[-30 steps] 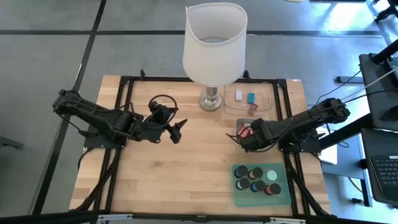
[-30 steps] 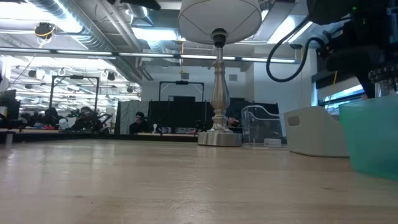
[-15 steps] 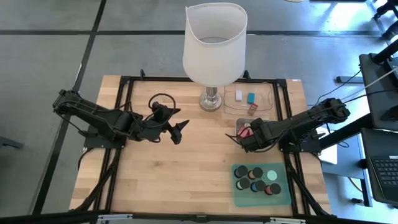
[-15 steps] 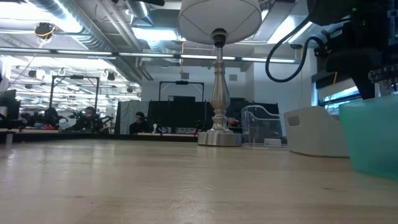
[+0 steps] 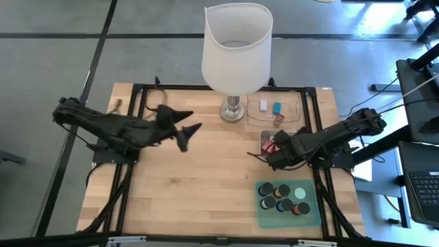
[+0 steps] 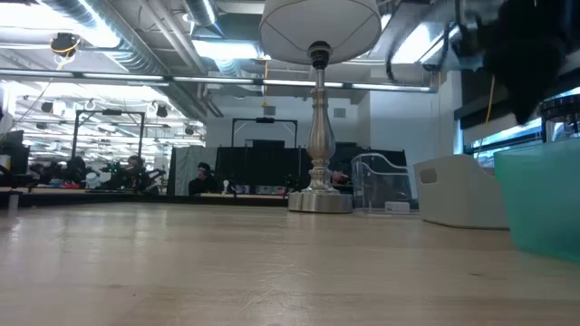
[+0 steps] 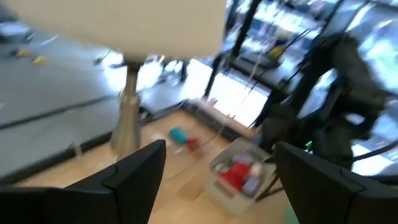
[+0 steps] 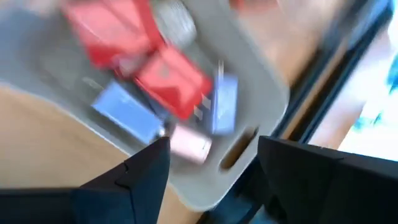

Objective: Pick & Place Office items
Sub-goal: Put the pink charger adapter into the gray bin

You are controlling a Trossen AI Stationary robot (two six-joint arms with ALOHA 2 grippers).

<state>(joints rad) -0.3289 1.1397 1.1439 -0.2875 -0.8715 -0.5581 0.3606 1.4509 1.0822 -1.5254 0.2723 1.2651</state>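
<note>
My right gripper (image 5: 269, 155) (image 8: 211, 174) hangs open just above the grey tray (image 5: 263, 135) (image 8: 261, 81), pointing steeply down. In the tray lie red blocks (image 8: 171, 81), blue blocks (image 8: 127, 115) and a pink block (image 8: 189, 144), the pink one right below the gap between the fingers. Black round cylinders (image 5: 274, 195) and a mint-green disc (image 5: 300, 194) rest on the green box (image 5: 310, 218). My left gripper (image 5: 184, 132) (image 7: 217, 180) is open and holds nothing, raised over the table's left half and facing the lamp.
The white-shaded lamp (image 5: 236, 48) stands at the far middle. Beside it is a clear tray (image 5: 296, 103) holding a white, a teal and a red block. Bare wood spreads across the table's middle and near left (image 5: 185, 192).
My left gripper has risen, tipping up and rolling somewhat. My right gripper has rolled a little in place over the grey tray.
</note>
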